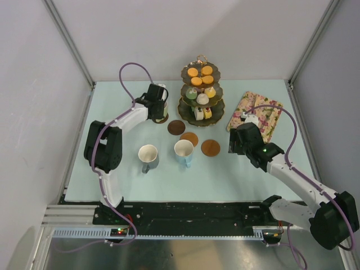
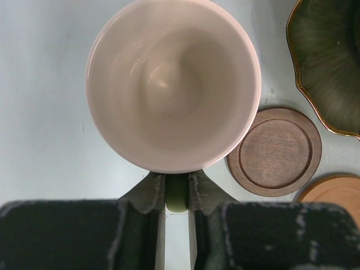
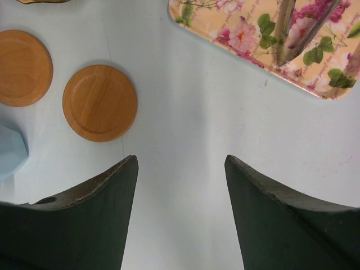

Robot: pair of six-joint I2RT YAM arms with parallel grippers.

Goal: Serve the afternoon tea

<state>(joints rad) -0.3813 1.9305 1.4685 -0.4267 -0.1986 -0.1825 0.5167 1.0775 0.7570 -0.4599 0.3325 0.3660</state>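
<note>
My left gripper (image 2: 177,181) is shut on the green handle of a yellow-green mug (image 2: 171,84). The mug stands upright with its white inside empty. In the top view that gripper (image 1: 158,106) and mug (image 1: 162,91) are left of the dark gold-rimmed three-tier stand (image 1: 201,93), which carries small colourful cakes (image 1: 200,72). Three brown coasters (image 1: 176,127) (image 1: 189,138) (image 1: 210,148) lie in front of the stand. A grey mug (image 1: 148,156) and a blue mug (image 1: 184,152) stand nearer me. My right gripper (image 3: 181,163) is open over bare table, right of a coaster (image 3: 100,102).
The floral tray (image 1: 257,115) lies at the back right, just beyond my right gripper (image 1: 236,144), with metal tongs (image 3: 295,28) on it. The stand's bottom plate (image 2: 332,56) and a dark coaster (image 2: 275,152) are close to the right of the held mug.
</note>
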